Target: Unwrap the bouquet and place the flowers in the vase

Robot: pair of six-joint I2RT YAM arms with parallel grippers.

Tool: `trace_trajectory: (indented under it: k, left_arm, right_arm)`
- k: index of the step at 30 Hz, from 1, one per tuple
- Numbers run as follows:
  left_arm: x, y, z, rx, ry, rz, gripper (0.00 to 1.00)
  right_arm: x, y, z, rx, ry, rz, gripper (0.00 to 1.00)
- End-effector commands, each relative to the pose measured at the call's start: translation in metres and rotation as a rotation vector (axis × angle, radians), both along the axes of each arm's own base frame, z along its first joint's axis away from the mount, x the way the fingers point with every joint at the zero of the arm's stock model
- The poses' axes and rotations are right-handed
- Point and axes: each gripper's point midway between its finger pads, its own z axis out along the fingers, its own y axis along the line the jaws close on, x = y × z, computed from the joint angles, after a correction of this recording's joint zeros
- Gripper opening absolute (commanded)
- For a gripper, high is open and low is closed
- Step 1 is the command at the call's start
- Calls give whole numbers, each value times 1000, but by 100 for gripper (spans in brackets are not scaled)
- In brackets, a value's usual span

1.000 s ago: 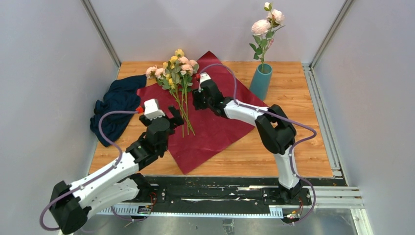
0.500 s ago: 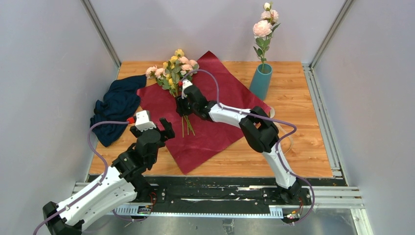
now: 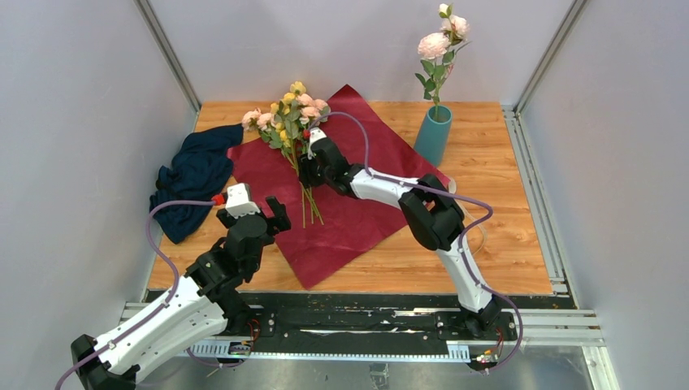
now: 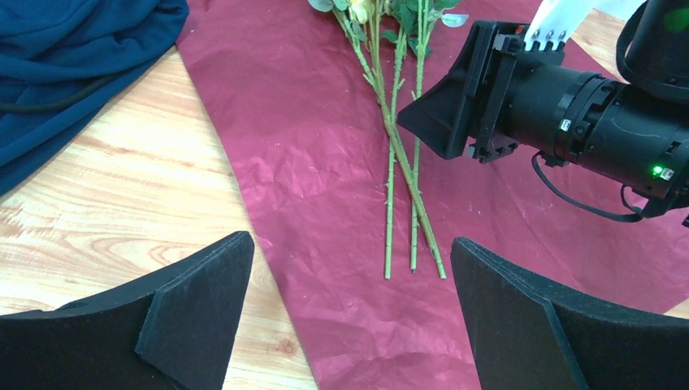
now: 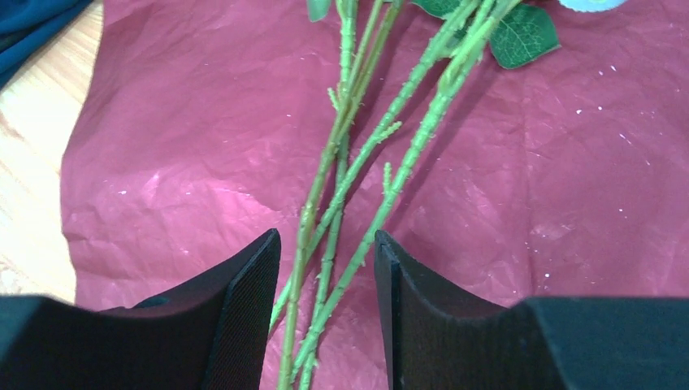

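Tabletop (image 3: 504,236): wooden, carrying everything below.
Wrapping paper (image 3: 357,219): maroon, crinkled, spread flat in the middle, so the unwrapping looks done.
Navy cloth (image 3: 191,175): bunched at the left edge, apart from the work.
Flowers (image 3: 288,122): a loose bunch lying on the paper, pink and yellow blooms toward the far side, bare stems (image 5: 357,187) crossing one another toward the arms.
Vase (image 3: 433,134): teal, upright at the far right, well apart from the bunch, with one pink-bloomed stem (image 3: 435,45) in it.
Left hand (image 4: 351,242): spread wide and holding nothing, hovering over the paper's near-left edge.
Right hand (image 5: 325,237): set down over the stems, its fingers half-narrowed with several stems running through the gap. Whether the pads press on them cannot be told from this angle.
Handling: light, thin and springy, likely with a smooth plastic skin that could slide or roll under the pads. The blooms are soft and top-heavy, so a lifted stem may swing.
Where to hold: on bare stem below the leaves, one stem at a time if they can be separated.
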Motion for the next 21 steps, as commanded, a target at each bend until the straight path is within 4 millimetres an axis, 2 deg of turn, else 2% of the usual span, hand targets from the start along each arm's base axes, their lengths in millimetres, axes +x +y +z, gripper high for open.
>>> trace_trajectory:
  k: [1, 5, 6, 7, 10, 15, 21]
  left_arm:
    - [-2, 1, 2, 11, -5, -1, 100]
    - [-1, 1, 1, 17, -4, -2, 100]
    - [-1, 1, 1, 17, -3, -3, 100]
    - [-1, 1, 0, 19, -1, -3, 100]
    - [-1, 0, -1, 25, 3, -5, 100]
    - [1, -4, -4, 23, 9, -14, 100]
    - [3, -10, -7, 25, 16, -39, 100]
  right_arm:
    - [16, -13, -28, -18, 35, -52, 50]
    - [22, -14, -40, -12, 56, -59, 49]
    - [22, -13, -41, -11, 58, -59, 44]
    - [23, -13, -43, -12, 62, -59, 27]
    - [22, -14, -45, -9, 68, -60, 2]
    - [18, -20, -34, 8, 54, -57, 0]
    - [7, -30, 12, 70, -19, -53, 0]
